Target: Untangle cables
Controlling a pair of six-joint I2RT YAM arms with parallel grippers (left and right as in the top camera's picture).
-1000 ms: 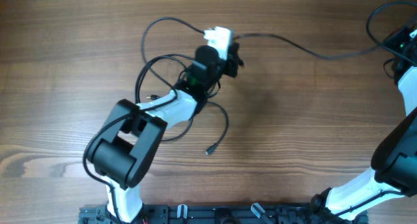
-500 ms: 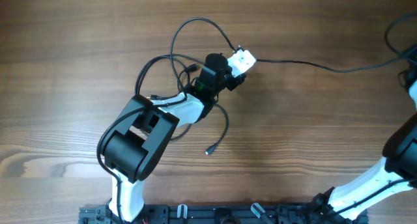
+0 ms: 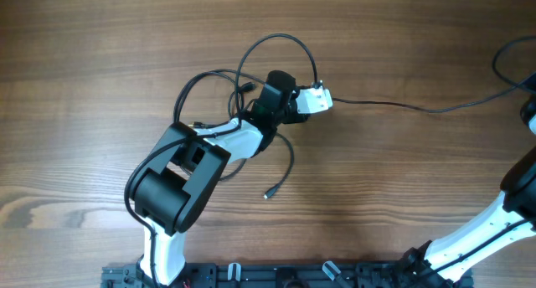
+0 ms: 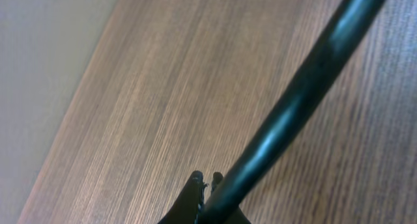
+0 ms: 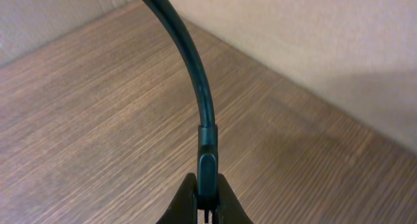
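Sprawling across brown wood-grain table [image 3: 84,70], black cables [image 3: 377,103]; pale wall [image 5: 313,42] beyond.

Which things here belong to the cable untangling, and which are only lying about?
Belong to the job:
- left pincer, shut on the black cable
- right pincer, shut on the same cable
- cable loop
- loose strand ending in a plug

Only background:
- wooden table
- black rail at the table's near edge
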